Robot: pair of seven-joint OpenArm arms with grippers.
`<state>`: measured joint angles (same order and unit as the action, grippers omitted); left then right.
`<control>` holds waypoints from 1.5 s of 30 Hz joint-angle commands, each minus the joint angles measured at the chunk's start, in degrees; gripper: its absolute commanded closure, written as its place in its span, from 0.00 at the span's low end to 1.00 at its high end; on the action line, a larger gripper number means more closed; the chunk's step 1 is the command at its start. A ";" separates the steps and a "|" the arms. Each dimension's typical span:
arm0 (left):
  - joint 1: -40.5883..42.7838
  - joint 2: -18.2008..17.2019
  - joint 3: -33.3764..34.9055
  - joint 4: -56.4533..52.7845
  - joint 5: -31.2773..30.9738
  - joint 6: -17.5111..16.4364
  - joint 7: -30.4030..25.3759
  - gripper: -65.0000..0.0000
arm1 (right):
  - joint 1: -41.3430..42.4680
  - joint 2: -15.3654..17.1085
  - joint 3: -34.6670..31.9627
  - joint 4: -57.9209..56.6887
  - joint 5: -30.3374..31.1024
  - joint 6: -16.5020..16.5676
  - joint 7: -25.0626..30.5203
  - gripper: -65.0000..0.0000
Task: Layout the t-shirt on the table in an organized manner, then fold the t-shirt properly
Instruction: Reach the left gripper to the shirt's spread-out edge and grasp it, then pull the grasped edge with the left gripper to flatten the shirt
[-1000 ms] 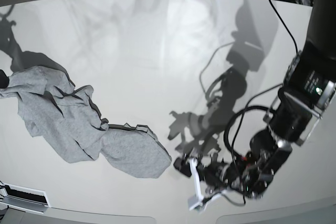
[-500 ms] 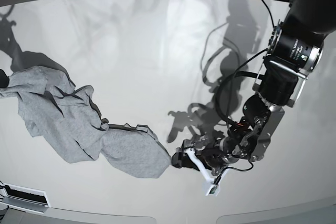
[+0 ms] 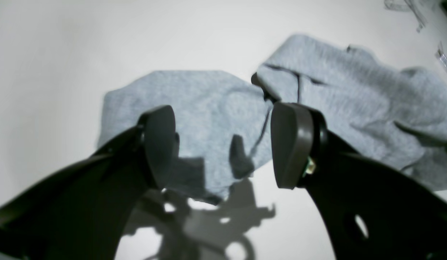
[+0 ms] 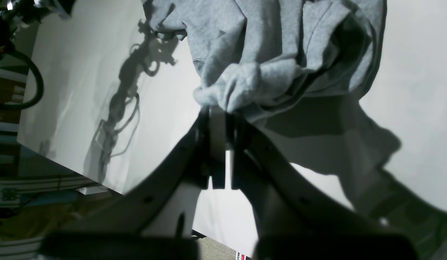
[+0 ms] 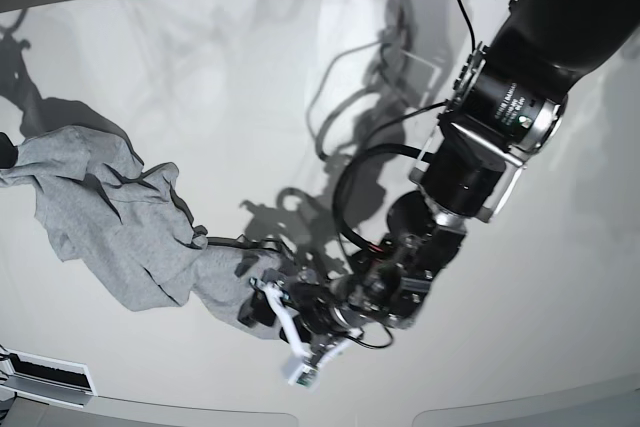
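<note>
Grey t-shirt (image 5: 130, 227) pinned at 9 o'clock by clamped right gripper (image 4: 220, 112); left gripper (image 3: 223, 144) gapes over the hem, ready to spread.

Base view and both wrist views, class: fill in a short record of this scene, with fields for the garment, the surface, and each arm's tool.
garment: heather-grey soft knit t-shirt, crumpled, not laid flat
surface: glossy white-cream table, shirt at its near left in the base view
left tool: open, fingers either side of the shirt's near end, not closed on it
right tool: shut on a bunched edge of the t-shirt
folding: not yet begun
</note>
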<state>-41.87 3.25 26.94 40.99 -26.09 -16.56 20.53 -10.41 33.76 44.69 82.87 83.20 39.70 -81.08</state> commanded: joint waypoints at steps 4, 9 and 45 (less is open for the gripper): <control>-1.79 1.38 3.50 0.81 2.40 2.78 -4.33 0.54 | 0.61 1.53 0.48 0.76 1.80 0.30 1.08 1.00; -1.77 1.31 4.55 0.81 2.73 7.30 -5.46 1.00 | 0.59 1.53 0.48 0.76 1.80 0.30 1.08 1.00; 1.51 2.12 4.55 -17.86 13.79 4.15 -7.76 1.00 | 0.59 1.53 0.48 0.76 1.80 0.30 1.08 1.00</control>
<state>-38.98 4.89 31.53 22.50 -12.47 -12.27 12.47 -10.41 33.76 44.69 82.87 83.22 39.70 -81.06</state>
